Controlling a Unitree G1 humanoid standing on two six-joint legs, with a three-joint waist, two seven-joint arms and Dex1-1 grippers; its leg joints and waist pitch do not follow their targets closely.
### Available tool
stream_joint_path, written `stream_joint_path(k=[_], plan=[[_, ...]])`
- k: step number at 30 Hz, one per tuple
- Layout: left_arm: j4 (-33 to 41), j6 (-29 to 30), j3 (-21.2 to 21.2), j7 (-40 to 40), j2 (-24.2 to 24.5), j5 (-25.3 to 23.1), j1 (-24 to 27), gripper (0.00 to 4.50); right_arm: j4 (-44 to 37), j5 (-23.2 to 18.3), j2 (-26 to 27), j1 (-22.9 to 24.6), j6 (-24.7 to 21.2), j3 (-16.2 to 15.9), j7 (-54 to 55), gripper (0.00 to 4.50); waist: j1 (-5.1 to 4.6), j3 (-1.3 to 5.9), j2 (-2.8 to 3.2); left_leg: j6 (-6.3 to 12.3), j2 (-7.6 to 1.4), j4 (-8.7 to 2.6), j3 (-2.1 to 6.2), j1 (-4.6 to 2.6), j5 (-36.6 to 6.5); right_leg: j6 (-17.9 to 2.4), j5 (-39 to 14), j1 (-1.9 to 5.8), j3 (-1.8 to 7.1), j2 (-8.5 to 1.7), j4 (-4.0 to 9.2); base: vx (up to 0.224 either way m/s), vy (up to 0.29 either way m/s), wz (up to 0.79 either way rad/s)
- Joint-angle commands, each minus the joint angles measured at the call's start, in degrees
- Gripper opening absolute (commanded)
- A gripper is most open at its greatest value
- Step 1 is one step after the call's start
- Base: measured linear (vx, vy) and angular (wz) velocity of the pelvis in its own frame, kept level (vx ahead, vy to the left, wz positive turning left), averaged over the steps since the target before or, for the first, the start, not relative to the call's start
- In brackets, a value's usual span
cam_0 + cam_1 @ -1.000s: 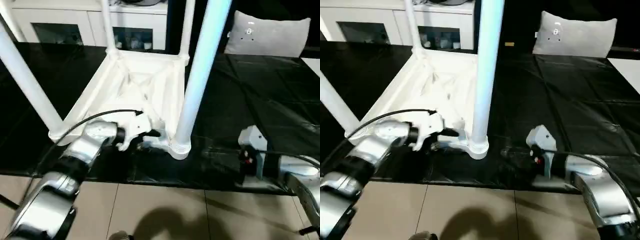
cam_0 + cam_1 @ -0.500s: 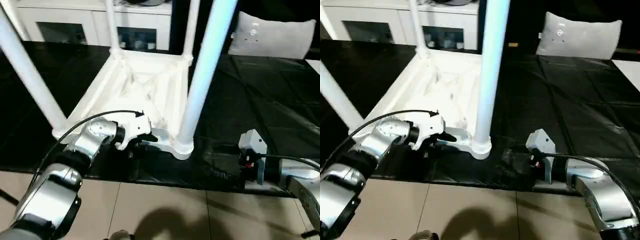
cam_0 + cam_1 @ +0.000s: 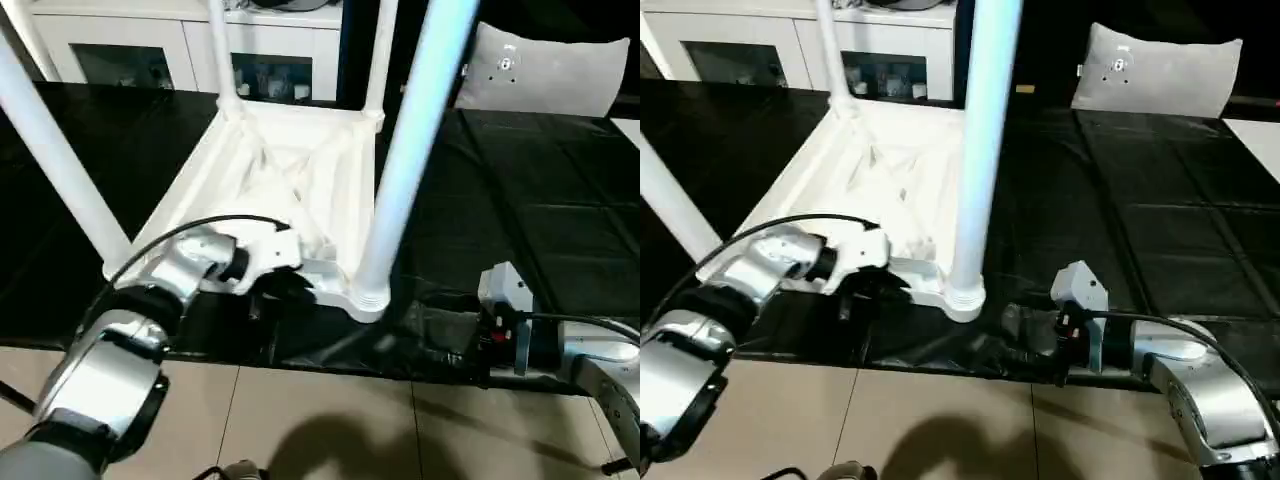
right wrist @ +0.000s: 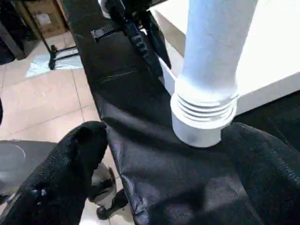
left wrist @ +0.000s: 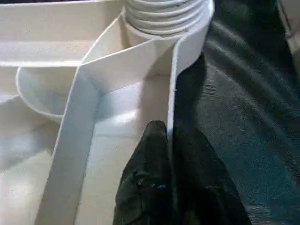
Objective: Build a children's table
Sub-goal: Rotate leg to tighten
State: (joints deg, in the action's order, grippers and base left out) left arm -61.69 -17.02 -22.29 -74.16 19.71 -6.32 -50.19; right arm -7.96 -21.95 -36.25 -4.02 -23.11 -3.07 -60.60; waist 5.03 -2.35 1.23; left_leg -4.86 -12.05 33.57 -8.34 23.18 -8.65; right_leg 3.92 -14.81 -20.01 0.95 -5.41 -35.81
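The children's table lies upside down on the black-covered surface, its ribbed white top (image 3: pixel 290 170) facing up. Long white legs stand in the corner sockets, the nearest one (image 3: pixel 410 150) in the front right socket (image 3: pixel 368 295), another (image 3: pixel 55 150) at the left. My left gripper (image 3: pixel 290 285) is at the top's front edge beside that socket. In the left wrist view its black fingers (image 5: pixel 157 154) are pinched on the thin white rim (image 5: pixel 171 93). My right gripper (image 3: pixel 1015 335) hovers low above the cloth to the right of the socket, open, with the threaded socket (image 4: pixel 204 117) just ahead between its fingers (image 4: pixel 75 159).
A white cabinet with glass doors (image 3: pixel 150 50) stands behind the table, and a grey pillow (image 3: pixel 545 70) lies at the back right. The black cloth (image 3: pixel 520 200) bunches at the front edge near my right gripper. Tiled floor (image 3: pixel 330 420) runs below that edge.
My left gripper's fingers have closed onto the table top's front rim. The black cloth at the front edge has wrinkled. The right arm has hardly moved.
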Motion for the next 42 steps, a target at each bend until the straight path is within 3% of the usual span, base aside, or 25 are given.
stream_joint_path(k=[1,4,6,7,8,12,14,15,16,17,20,22,23,26,27,28,42], plan=[[-1.29,-0.38,-1.24,-0.98,0.11,-1.72,-0.63,0.04,-0.09,0.24,-0.73,-0.28,0.13,-0.26,-0.68,4.50,0.21,3.68,-0.82,4.26,0.04,-3.32,-1.22,-1.65,-8.30,-17.26,10.53,1.52,-0.46,-0.91,3.46,0.000,0.000,0.00],[-1.56,-0.38,-1.10,-1.59,-0.28,-2.04,-0.71,0.04,0.12,0.27,-0.36,-0.80,0.62,-0.22,-0.16,4.50,0.21,3.64,-0.40,4.13,0.00,-3.37,-1.15,-1.73,-8.85,-17.39,9.76,1.44,-0.48,-0.95,3.48,0.000,0.000,0.00],[-1.30,0.05,-0.58,-2.13,-0.54,-1.47,-0.51,0.04,0.32,0.38,-0.19,-1.01,0.94,-0.18,0.09,4.50,0.17,3.65,-0.58,3.89,-0.04,-3.40,-1.15,-1.75,-9.17,-17.51,9.63,1.49,-0.46,-0.92,3.51,0.000,0.000,0.00],[0.00,1.20,0.44,-3.69,-1.02,0.10,0.31,0.04,0.94,0.47,0.54,-1.72,1.66,0.24,0.96,4.50,0.21,3.68,-0.20,3.75,-0.02,-3.40,-1.11,-1.77,-9.06,-17.75,10.11,1.46,-0.48,-0.93,3.44,0.000,0.000,0.00],[0.47,1.44,0.57,-4.07,-1.08,0.42,0.61,0.04,1.12,0.41,0.75,-1.94,1.72,0.37,1.17,4.50,0.15,3.72,-0.37,3.70,0.00,-3.36,-1.15,-1.76,-8.89,-17.87,10.61,1.47,-0.47,-0.92,3.42,0.000,0.000,0.00],[5.35,2.42,0.90,-6.88,-1.11,2.51,3.80,0.04,2.59,-1.10,2.21,-3.91,1.16,1.39,1.66,4.50,0.37,3.84,-0.10,4.26,-0.06,-3.23,-1.23,-1.80,-8.08,-18.89,13.62,1.54,-0.50,-0.83,3.14,0.000,0.000,0.00],[7.38,2.50,0.82,-7.31,-1.19,3.10,5.21,0.01,3.04,-1.68,2.25,-4.44,1.10,1.46,0.89,4.32,0.39,3.89,-0.10,4.50,-0.11,-3.21,-1.21,-1.80,-8.23,-18.94,14.06,1.56,-0.55,-0.81,3.07,0.000,0.000,0.00],[12.44,3.09,0.32,-7.75,-1.31,4.17,8.64,0.01,4.76,-2.89,2.03,-5.97,0.40,0.62,-2.11,4.32,0.46,3.90,-0.18,4.65,-0.19,-3.25,-1.22,-1.83,-8.47,-18.96,13.96,1.59,-0.61,-0.85,3.05,0.000,0.000,0.00],[12.89,3.08,0.25,-7.73,-1.33,4.21,8.96,0.00,4.97,-2.92,1.98,-6.13,0.38,0.45,-2.47,4.18,0.50,3.86,-0.45,5.03,-0.17,-3.24,-1.23,-1.62,-8.43,-19.10,13.66,1.67,-0.71,-0.87,2.98,0.000,0.000,0.00],[13.51,3.03,0.12,-7.67,-1.37,4.20,9.41,0.00,5.32,-2.95,1.87,-6.40,0.31,0.10,-3.09,4.01,0.56,3.82,-0.20,5.21,-0.31,-3.27,-1.29,-1.81,-8.88,-18.95,12.35,1.42,-0.67,-0.88,3.15,0.000,0.000,0.00],[17.38,3.62,0.31,-6.79,-1.68,3.93,11.19,0.00,7.28,-2.34,1.46,-8.00,0.14,-2.09,-5.76,3.91,0.72,3.72,-0.62,5.33,-0.29,-3.30,-1.37,-1.76,-8.67,-18.53,10.35,1.35,-0.67,-0.89,3.26,0.000,0.000,0.00],[19.67,4.70,0.18,-7.15,-1.42,4.18,12.02,0.00,8.82,-1.81,1.91,-9.08,0.65,-2.62,-6.13,3.84,0.82,3.69,-0.51,5.04,-0.38,-3.38,-1.40,-1.84,-8.77,-18.19,8.84,1.13,-0.66,-0.93,3.29,0.000,0.000,0.00],[20.86,5.24,0.05,-7.32,-1.20,4.28,12.43,0.00,9.73,-1.60,2.22,-9.76,0.87,-2.76,-6.14,3.51,0.75,3.74,-0.54,4.87,-0.30,-3.39,-1.39,-1.76,-8.60,-18.19,8.58,1.17,-0.67,-0.93,3.27,0.000,0.000,0.00],[23.95,6.92,-0.14,-7.61,-0.42,4.55,13.63,0.00,11.00,-1.77,2.65,-10.81,0.79,-3.13,-6.56,3.46,0.85,3.78,-0.58,4.79,-0.31,-3.36,-1.43,-1.81,-8.09,-17.95,8.90,1.12,-0.66,-0.87,3.23,0.000,0.000,0.00],[26.02,8.13,-0.39,-7.78,0.35,4.39,14.47,0.00,11.93,-1.52,2.79,-11.54,0.68,-3.92,-7.54,3.37,0.87,3.76,-0.92,5.05,-0.24,-3.31,-1.48,-1.71,-7.52,-17.76,9.57,1.20,-0.63,-0.81,3.23,0.000,0.000,0.00],[26.79,8.59,-0.53,-7.87,0.79,4.21,14.81,0.00,12.43,-1.42,3.00,-11.95,0.55,-4.34,-7.93,3.22,0.83,3.82,-0.61,5.19,-0.18,-3.35,-1.39,-1.57,-7.13,-17.54,9.73,1.21,-0.74,-0.85,3.04,0.000,0.000,0.00],[32.03,14.66,-0.27,-7.89,1.97,4.82,16.94,0.00,12.32,-2.86,4.26,-11.83,-1.39,-5.56,-9.13,2.16,0.50,3.76,-0.32,4.23,-0.11,-3.45,-1.42,-1.73,-7.95,-17.33,9.00,1.00,-0.73,-0.63,3.18,0.000,0.000,0.00]])
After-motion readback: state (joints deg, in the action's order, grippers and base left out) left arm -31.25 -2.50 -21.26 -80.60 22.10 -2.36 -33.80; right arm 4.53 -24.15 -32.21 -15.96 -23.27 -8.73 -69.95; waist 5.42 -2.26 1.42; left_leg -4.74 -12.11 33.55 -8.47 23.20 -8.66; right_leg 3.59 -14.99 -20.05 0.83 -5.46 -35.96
